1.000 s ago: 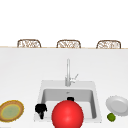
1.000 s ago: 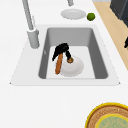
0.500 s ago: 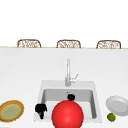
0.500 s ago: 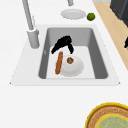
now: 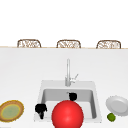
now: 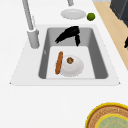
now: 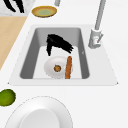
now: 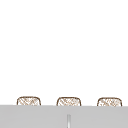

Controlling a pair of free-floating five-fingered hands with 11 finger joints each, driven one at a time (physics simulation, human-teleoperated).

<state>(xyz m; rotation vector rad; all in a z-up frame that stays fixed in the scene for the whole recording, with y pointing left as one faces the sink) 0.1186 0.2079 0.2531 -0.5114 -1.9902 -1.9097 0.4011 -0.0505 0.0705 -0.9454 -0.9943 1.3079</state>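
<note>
From the left end of the counter, the right robot hand (image 6: 68, 34) hangs over the far half of the sink (image 6: 101, 62). Its fingers are stretched out straight and its thumb hangs down. It is released and holds nothing.

The thing nearest to it is the brown sausage (image 6: 59, 62). In the left side view the sausage lies toward about 7 o'clock from the robot hand, apart from it, with bare basin floor between them. The sausage's long axis runs nearly 12 to 6 in that view, leaning slightly toward 1 o'clock at its far end. So its far tip is the part closest to the fingers.

The sausage rests along the 9 o'clock edge of the white plate (image 6: 75, 68), touching or just overlapping the rim; I cannot tell which. A small round brown piece (image 6: 70, 60) sits on the plate near its 12 o'clock side.

The left robot hand (image 5: 40, 109) hangs at the sink's front left corner in the front view, well apart from the sausage. I cannot tell how its fingers are set. The right one is the nearer of the two.

A second ago the right robot hand was down on the sausage. Half a second ago it had lifted off. Now it has drawn farther back toward 12 o'clock, and the sausage lies flat by the plate.
</note>
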